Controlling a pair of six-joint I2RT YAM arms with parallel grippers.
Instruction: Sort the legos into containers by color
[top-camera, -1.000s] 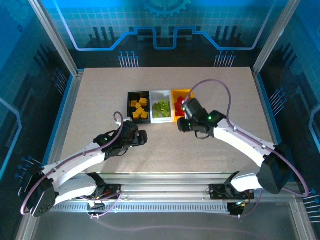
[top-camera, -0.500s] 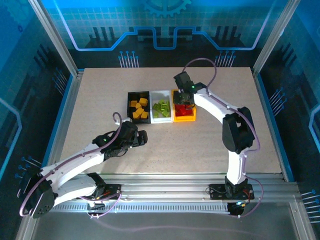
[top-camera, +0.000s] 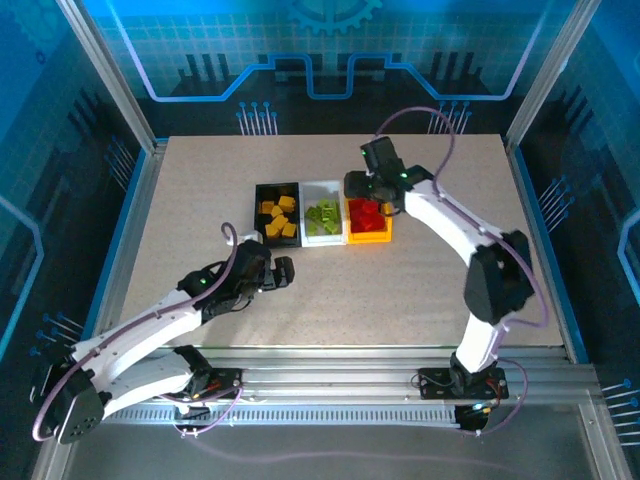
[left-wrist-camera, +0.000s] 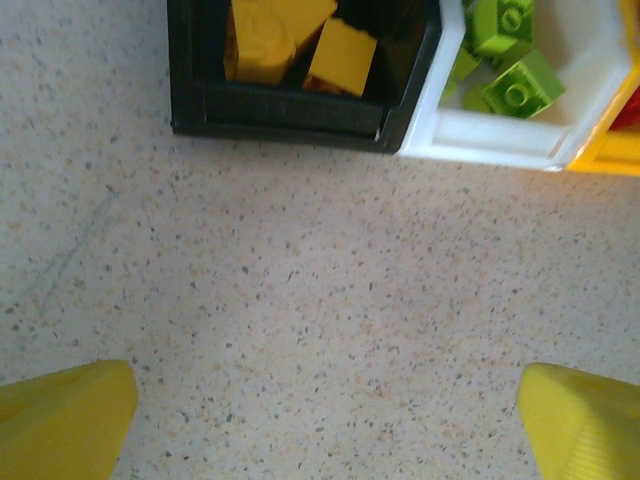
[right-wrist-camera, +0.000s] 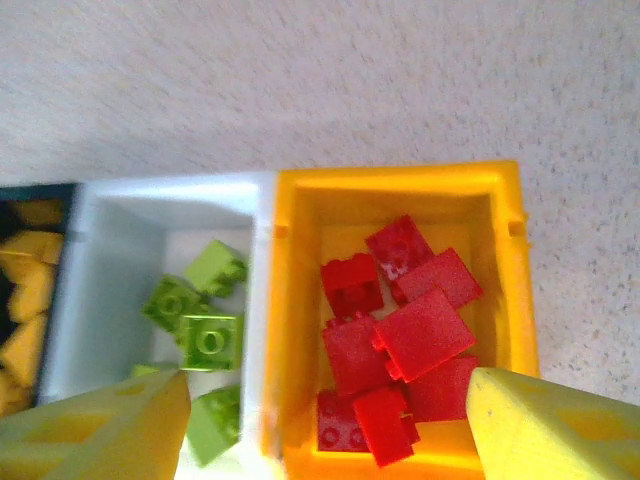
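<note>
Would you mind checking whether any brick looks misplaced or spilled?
Nothing stands out: yellow bricks lie in the black bin, green bricks in the white bin, red bricks in the yellow-orange bin, all upright in a row.

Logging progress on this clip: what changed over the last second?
The right gripper swung from the table in front of the yellow-orange bin to above its far side, jaws open over the red bricks. The left gripper barely shifted; the rest stayed put.
</note>
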